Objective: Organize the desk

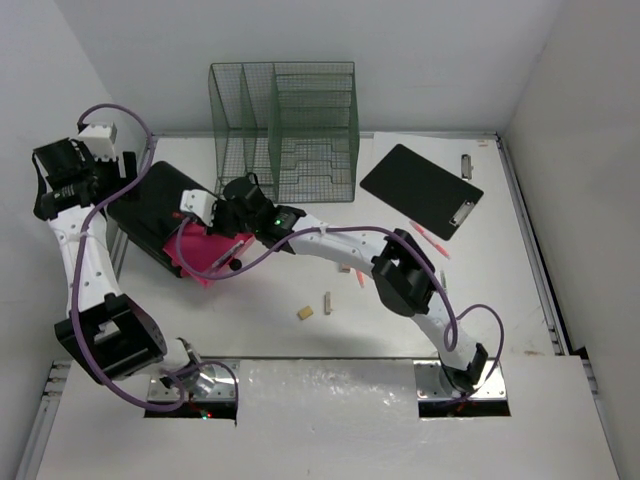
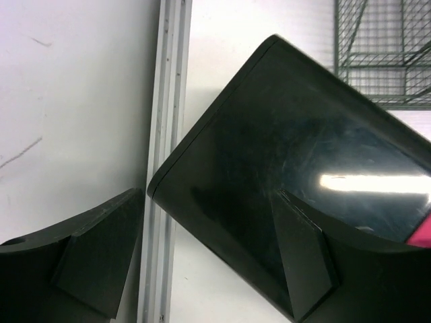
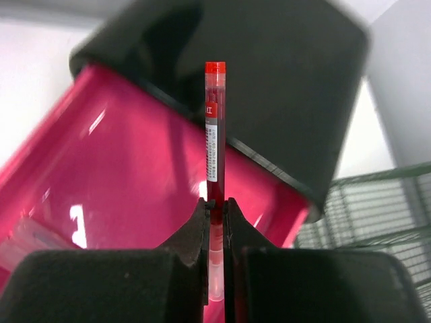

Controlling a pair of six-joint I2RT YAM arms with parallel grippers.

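The white desk (image 1: 330,330) holds a black box at the left, with its pink drawer pulled partly out. My right gripper (image 3: 215,202) is shut on a red pen (image 3: 214,121) and holds it upright above the open pink drawer (image 3: 121,175); in the top view the gripper (image 1: 228,222) is over the drawer. My left gripper (image 1: 122,185) is open at the box's far left corner. In the left wrist view its fingers (image 2: 74,269) stand wide apart astride the box's (image 2: 283,155) corner, beside the desk's metal rail (image 2: 165,134).
A green wire-mesh file rack (image 1: 285,130) stands at the back. A black clipboard (image 1: 420,190) lies at the back right, with a red pen (image 1: 430,238) beside it. Two small tan blocks (image 1: 305,313) and another pen (image 1: 358,275) lie mid-desk.
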